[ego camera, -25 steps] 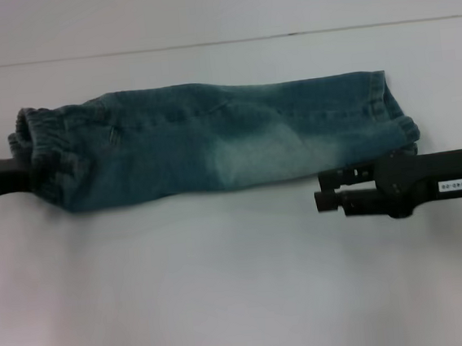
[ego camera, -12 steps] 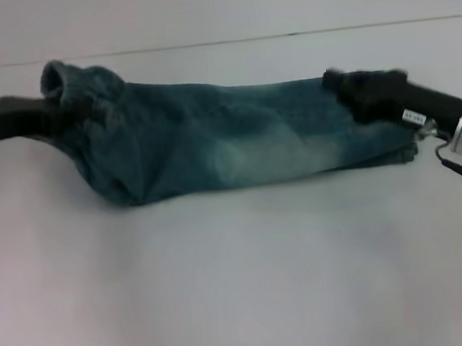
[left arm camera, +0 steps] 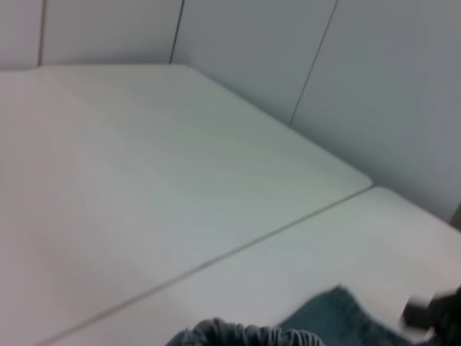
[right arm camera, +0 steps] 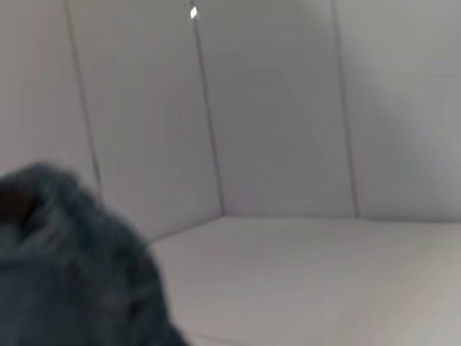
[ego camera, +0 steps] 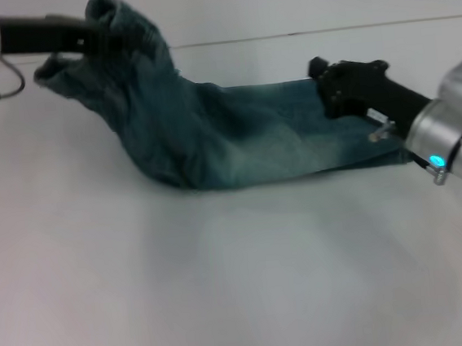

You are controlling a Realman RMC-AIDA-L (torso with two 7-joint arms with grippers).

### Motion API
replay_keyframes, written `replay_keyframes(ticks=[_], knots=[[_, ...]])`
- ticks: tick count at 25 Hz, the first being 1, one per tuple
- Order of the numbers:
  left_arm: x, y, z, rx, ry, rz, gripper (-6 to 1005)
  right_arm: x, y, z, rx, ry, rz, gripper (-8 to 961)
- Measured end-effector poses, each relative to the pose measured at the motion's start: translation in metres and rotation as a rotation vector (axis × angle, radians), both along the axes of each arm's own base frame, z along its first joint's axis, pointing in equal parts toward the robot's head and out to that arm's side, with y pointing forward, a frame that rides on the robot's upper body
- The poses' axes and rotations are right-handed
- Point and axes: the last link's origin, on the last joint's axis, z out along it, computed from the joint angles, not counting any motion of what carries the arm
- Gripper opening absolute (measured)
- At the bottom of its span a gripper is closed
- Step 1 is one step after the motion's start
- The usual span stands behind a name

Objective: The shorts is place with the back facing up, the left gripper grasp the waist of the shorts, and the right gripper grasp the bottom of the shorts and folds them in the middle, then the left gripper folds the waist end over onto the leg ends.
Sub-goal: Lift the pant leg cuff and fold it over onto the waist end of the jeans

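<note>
The shorts (ego camera: 236, 140) are faded blue-green denim, folded lengthwise into a long strip on the white table. My left gripper (ego camera: 91, 41) is at the upper left, shut on the waist (ego camera: 114, 25), which it holds raised off the table. The cloth slopes down from there to the flat part. My right gripper (ego camera: 327, 80) is above the bottom of the shorts (ego camera: 375, 139) at the right. The left wrist view shows the ruffled waist (left arm camera: 245, 336) close up and the right gripper (left arm camera: 432, 313) farther off. Dark denim (right arm camera: 72, 274) fills a corner of the right wrist view.
The white table (ego camera: 226, 288) stretches wide toward me in front of the shorts. A seam line (ego camera: 283, 35) crosses it behind the shorts. Pale wall panels (right arm camera: 288, 108) stand beyond the table's far edge.
My left gripper has lifted the waist end up and to the right, off the table. My right gripper moved from in front of the shorts to above the leg end.
</note>
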Motion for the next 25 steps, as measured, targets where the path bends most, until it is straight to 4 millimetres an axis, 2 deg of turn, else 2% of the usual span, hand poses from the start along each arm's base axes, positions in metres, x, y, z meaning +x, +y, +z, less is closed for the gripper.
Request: replay_keyframes(ticks=[3, 11, 20, 25], knots=[[0.019, 0.007, 0.001, -0.007, -0.003, -0.026, 103, -0.012, 0.006, -0.012, -0.037, -0.049, 0.026, 5], [0.054, 0.014, -0.001, -0.038, -0.016, -0.097, 103, -0.046, 0.011, -0.046, -0.11, -0.145, 0.089, 16], [0.076, 0.009, 0.003, -0.081, -0.051, -0.141, 102, -0.074, 0.012, -0.069, -0.193, -0.192, 0.117, 28], [0.086, 0.005, 0.009, -0.089, -0.062, -0.164, 102, -0.093, 0.005, -0.084, -0.254, -0.192, 0.171, 35]])
